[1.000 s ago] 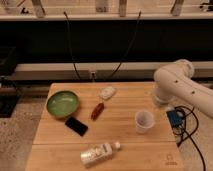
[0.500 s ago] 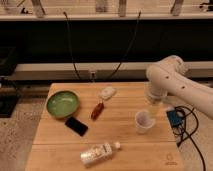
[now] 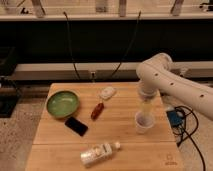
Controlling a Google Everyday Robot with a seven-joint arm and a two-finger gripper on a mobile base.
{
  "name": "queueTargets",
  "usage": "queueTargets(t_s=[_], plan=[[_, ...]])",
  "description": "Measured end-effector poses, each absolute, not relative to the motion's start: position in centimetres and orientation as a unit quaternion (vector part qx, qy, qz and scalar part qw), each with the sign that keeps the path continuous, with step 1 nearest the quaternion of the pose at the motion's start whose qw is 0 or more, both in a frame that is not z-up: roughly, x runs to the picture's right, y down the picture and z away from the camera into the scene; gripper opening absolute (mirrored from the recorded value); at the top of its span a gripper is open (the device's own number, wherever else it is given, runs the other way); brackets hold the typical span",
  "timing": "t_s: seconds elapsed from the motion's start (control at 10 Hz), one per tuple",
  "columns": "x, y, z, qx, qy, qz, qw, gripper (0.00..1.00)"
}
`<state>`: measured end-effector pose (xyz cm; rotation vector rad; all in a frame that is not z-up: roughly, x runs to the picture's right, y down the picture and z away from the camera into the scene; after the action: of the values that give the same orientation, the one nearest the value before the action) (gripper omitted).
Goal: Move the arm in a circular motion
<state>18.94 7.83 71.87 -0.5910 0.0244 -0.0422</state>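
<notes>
Wooden table (image 3: 120, 137), left to right: green bowl (image 3: 63, 103), black phone (image 3: 76, 126), red packet (image 3: 97, 111), clear bottle (image 3: 100, 154) lying on its side, white object (image 3: 107, 93), paper cup (image 3: 143, 123). The arm (image 3: 172, 89) reaches in from the right, elbow bent over the table's right side. The gripper (image 3: 146, 107) points down just above the cup; whether it is open or closed cannot be told.

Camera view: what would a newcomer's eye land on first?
The big glossy white arm dominates the picture's right, bending down so its gripper hangs just over a pale cup on the wooden table. At the table's left, a green bowl stands out, a black phone beside it.
</notes>
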Motion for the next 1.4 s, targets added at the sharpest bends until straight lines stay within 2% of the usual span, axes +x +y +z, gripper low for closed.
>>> queueTargets(t_s=[1.4], plan=[[12.3,7.2,74.7,-0.307,-0.007,-0.035,0.951,0.80]])
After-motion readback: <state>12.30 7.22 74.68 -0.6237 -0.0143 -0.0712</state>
